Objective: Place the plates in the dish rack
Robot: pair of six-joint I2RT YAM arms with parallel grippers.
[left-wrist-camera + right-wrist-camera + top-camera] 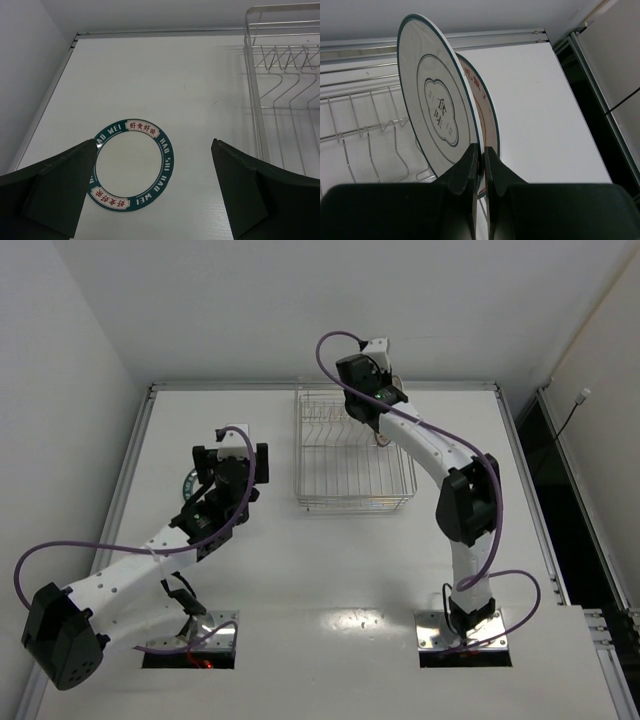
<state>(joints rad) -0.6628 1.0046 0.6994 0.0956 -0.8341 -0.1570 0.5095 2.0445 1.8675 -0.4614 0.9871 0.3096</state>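
Right wrist, pale grey plate (437, 107), dark ring, centre motif

Through the left wrist camera I see my left gripper (153, 144) spread wide, its dark fingers (60, 185) filling the lower left and lower right corners with nothing between them. A green-rimmed plate (167, 165) lies flat on the white table (165, 75) at lower centre; its rim carries red characters and white lettering. The lower-left finger covers the plate's left edge. The dish rack (280, 75) stands along the right side, and the prongs I can see hold nothing.
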